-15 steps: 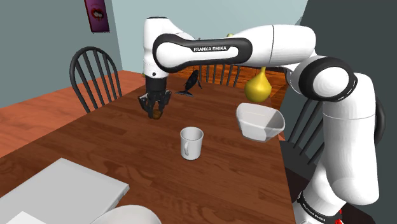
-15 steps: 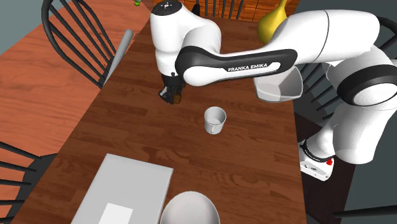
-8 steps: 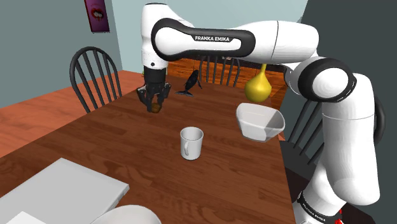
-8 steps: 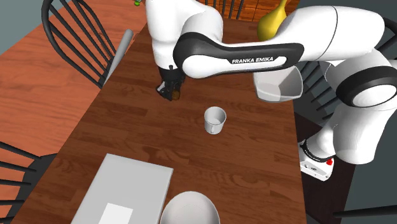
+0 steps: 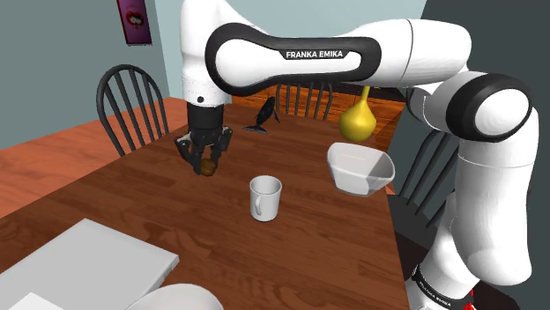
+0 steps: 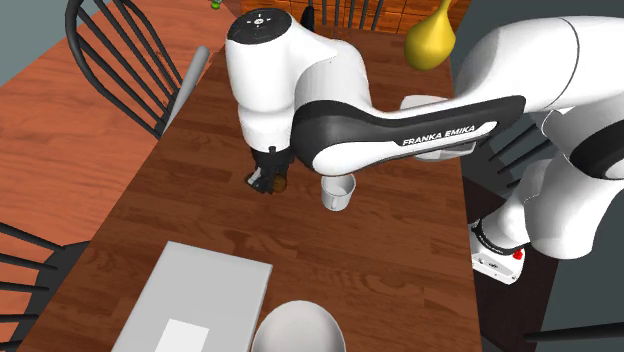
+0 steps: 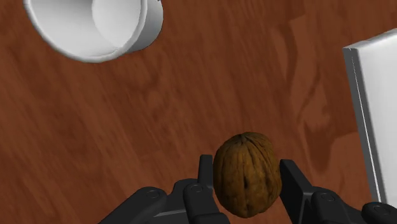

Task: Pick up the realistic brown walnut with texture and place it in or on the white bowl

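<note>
Table: the dark brown wooden table (image 5: 132, 202) carries everything. A nut dropped on its bare boards would probably roll, perhaps off an edge.
Arm: the white Franka arm (image 5: 326, 62) reaches over the table. A low sweep toward the bowl could knock over the crockery beneath it.
Bowl: the round white bowl sits at the shoulder view's near edge, well apart from the gripper. The angular white dish at the right could be mistaken for it.
Mug: the white mug (image 5: 264, 197) stands to the side of the way from gripper to bowl, so a low carry straying wide could strike it.
Gripper: the black two-finger gripper (image 7: 245, 164) has its fingers drawn in against the nut's sides, clasping it.
Walnut: the brown ridged walnut (image 7: 247, 173) is held clear above the table. Its hard, curved shell gives little purchase, so a jerk might squirt it out.
</note>
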Robot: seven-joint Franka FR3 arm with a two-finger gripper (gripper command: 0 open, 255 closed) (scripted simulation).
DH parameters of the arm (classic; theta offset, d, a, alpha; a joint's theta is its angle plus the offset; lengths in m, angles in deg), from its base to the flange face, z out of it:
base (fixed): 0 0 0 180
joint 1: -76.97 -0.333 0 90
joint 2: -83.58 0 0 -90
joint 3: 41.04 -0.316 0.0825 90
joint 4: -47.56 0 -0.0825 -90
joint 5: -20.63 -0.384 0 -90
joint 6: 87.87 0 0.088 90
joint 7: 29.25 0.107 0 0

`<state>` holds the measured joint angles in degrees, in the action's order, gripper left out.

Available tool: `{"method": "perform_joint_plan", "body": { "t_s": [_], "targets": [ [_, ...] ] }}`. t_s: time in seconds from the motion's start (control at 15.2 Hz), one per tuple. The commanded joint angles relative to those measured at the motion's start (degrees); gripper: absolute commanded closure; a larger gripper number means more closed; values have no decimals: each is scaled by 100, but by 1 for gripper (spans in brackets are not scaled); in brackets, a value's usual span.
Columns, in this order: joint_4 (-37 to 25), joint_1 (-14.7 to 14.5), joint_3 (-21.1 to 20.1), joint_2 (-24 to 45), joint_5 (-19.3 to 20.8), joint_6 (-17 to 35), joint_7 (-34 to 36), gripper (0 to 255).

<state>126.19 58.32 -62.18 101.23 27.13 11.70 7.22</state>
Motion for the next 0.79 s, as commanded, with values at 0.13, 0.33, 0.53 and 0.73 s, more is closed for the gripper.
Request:
{"method": "perform_joint_plan", "body": {
  "t_s": [0.13, 0.33, 0.53, 0.73],
  "targets": [
    [285, -270, -159, -226, -2, 53, 463, 255],
    [385, -498, -287, -295, 31, 71, 829, 255],
    [410, -743, -415, -309, 83, 64, 1207, 255],
    [361, -1009, -538, -266, 159, 31, 1594, 255]
  ]
}}
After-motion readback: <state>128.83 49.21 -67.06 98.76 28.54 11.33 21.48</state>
